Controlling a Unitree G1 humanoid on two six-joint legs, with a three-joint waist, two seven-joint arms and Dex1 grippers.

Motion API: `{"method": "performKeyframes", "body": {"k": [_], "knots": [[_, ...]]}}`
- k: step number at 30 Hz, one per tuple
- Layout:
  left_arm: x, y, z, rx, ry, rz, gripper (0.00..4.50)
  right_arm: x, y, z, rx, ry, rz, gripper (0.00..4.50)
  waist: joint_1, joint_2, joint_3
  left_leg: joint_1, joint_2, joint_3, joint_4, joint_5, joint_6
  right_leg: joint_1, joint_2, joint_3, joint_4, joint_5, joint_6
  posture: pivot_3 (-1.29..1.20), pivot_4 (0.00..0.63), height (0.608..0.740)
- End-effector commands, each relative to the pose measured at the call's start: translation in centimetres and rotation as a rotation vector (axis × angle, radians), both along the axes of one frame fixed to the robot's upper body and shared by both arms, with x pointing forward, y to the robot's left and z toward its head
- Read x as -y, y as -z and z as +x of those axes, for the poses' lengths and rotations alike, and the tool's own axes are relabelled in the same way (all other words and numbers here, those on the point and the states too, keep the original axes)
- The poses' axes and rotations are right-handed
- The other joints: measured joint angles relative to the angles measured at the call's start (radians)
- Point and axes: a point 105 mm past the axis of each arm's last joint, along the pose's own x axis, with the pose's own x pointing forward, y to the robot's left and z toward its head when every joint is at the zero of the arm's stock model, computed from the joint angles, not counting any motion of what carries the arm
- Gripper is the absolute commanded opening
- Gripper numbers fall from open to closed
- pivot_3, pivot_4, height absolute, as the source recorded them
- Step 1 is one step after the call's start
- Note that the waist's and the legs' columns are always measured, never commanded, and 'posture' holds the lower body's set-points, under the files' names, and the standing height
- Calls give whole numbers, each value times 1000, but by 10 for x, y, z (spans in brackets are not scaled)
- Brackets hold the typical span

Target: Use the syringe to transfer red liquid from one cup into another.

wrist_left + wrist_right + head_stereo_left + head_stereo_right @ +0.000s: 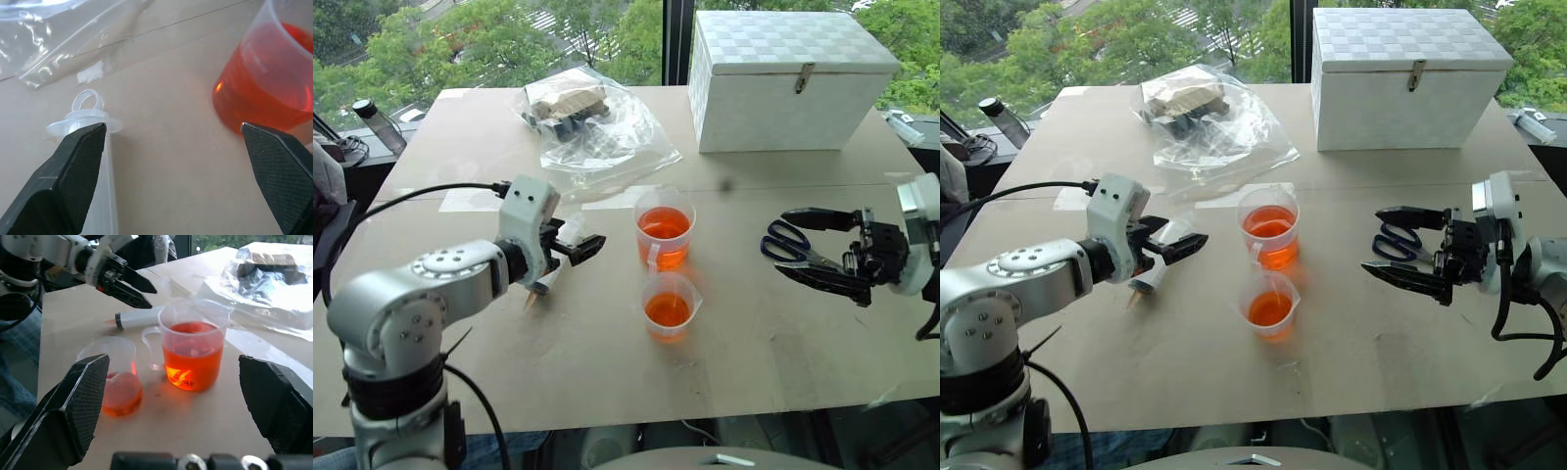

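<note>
Syringe of clear plastic with whitish plunger [142, 317] lies flat on the counter [783, 333], under the wide-open, empty left end effector [576, 247], likely poised to grasp it. Right end effector [822, 252], spread and empty, hovers near both orange-red-filled cups.

Syringe [142, 317] flat beside both part-filled cups [665, 236]

Left arm [421, 294]: silver-grey rounded joint housings ringed with small screws, black band segment below. White boxy wrist block with two dark dots; black cable looping from it toward 9 o'clock. Left claw [576, 247]: black tapered fingers, textured pads. Right claw [818, 253]: black fingers, white-silver wrist, black cable.
</note>
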Motion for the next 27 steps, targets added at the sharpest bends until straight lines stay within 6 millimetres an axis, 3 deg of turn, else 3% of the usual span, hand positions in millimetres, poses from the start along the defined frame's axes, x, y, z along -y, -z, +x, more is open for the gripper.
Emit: {"method": "performKeyframes", "body": {"k": [1, 7, 13, 17, 27], "knots": [[-22, 3, 2, -64, -105, 50, 4500, -8, -14, -5, 33, -44, -13, 4469, -4, -1, 1, 0, 0, 0, 0, 0, 0, 0, 0, 1, 0, 0, 0, 0, 150, 740], [-24, 24, 6, -217, -119, 66, 4500, -27, -24, -9, 65, -111, -63, 4469, 2, -2, 1, -1, 0, 0, 0, 1, -1, -1, -2, 1, 0, 0, 0, 0, 150, 740], [-27, 23, 26, -288, -149, 123, 4500, -42, -25, -16, 90, -122, -159, 4469, 2, -4, 2, -1, 0, 0, 0, 1, -2, -1, -2, 0, 0, 0, 0, 0, 150, 740], [-31, 26, 39, -337, -181, 158, 4500, -41, -20, -17, 88, -65, -273, 4469, 0, -4, 2, -2, 0, 0, -1, 2, -3, -3, -2, 0, -1, 0, 0, 0, 150, 740], [-31, 30, 47, -408, -163, 190, 4500, -52, -41, -24, 116, -24, -168, 4469, 0, -5, 3, -3, 0, 0, -1, 2, -4, -3, -2, 0, 0, 0, 0, 0, 150, 740]]}}
